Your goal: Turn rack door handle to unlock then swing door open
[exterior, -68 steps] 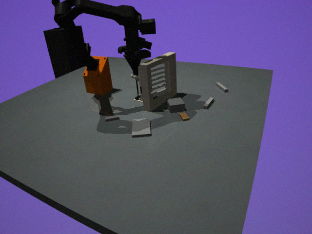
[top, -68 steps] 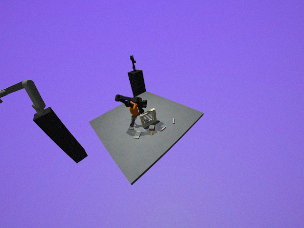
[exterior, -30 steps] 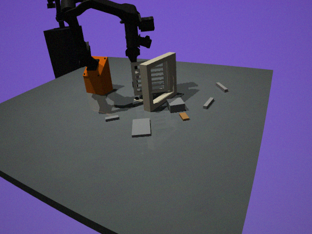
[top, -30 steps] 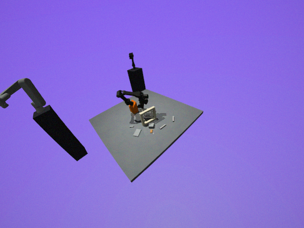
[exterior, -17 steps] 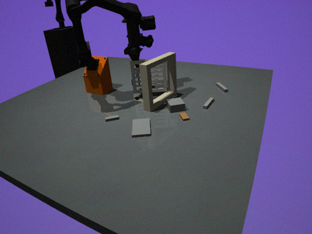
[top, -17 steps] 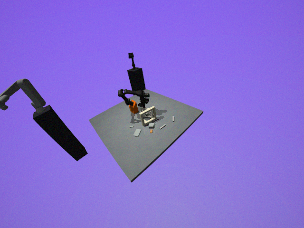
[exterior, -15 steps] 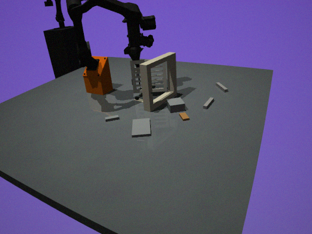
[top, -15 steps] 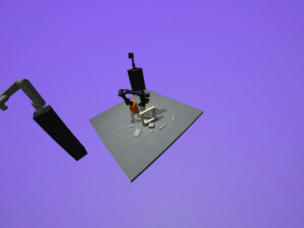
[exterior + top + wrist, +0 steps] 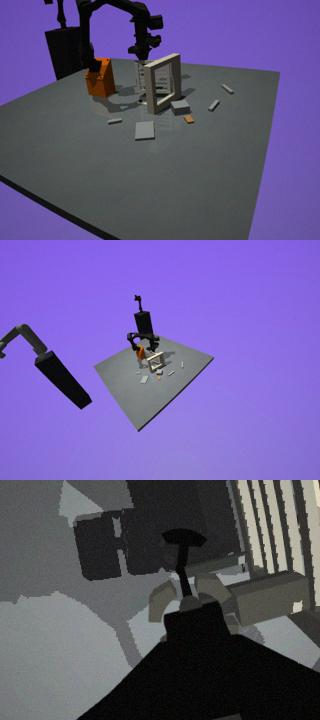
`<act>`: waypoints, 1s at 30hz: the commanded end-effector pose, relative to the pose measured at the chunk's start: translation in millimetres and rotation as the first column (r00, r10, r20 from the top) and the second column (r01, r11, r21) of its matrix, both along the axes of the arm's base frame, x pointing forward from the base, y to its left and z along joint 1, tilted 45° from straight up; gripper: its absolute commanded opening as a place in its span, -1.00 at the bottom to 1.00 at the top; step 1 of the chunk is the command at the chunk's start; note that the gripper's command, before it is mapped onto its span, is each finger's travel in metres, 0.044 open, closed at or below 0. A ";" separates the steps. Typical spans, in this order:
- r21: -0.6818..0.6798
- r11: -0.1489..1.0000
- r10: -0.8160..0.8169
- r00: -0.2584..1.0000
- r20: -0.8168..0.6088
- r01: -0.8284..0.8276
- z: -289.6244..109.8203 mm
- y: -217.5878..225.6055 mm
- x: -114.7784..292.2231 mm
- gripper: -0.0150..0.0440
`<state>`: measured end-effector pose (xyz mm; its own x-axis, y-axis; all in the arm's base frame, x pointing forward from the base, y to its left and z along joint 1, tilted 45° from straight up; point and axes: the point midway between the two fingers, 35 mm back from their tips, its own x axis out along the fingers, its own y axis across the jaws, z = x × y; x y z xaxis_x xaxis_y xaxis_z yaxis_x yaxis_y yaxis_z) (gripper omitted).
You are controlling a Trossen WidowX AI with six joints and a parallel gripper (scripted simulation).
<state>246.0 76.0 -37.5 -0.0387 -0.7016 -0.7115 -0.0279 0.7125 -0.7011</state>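
Note:
The cream rack frame (image 9: 149,366) (image 9: 150,90) stands upright on the table. Its slatted door (image 9: 137,77) (image 9: 272,600) is swung well away from the frame, out on the arm's side; the exact angle cannot be read. My gripper (image 9: 153,350) (image 9: 142,60) (image 9: 199,648) points down at the door's free side and is shut on the handle. Beige handle parts (image 9: 161,600) show beside the dark fingertips in the wrist view. The grip itself is mostly hidden by the gripper body and, in the exterior view, by the door's top edge. How far the handle is turned cannot be told.
The arm's orange base (image 9: 140,352) (image 9: 103,85) stands left of the rack. A grey block (image 9: 159,372) (image 9: 180,107) is close before the frame, with an orange tile (image 9: 188,119), a flat plate (image 9: 145,130) and small bars (image 9: 214,105) (image 9: 114,121) around. A black pedestal (image 9: 143,322) stands behind.

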 end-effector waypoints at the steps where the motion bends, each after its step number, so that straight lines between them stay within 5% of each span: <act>1: 0.002 0.998 -0.058 0.997 0.055 0.058 -6.3 6.9 2.7 -0.44; 30: 0.029 0.961 -0.273 0.923 0.270 0.275 -36.6 37.5 20.3 -0.44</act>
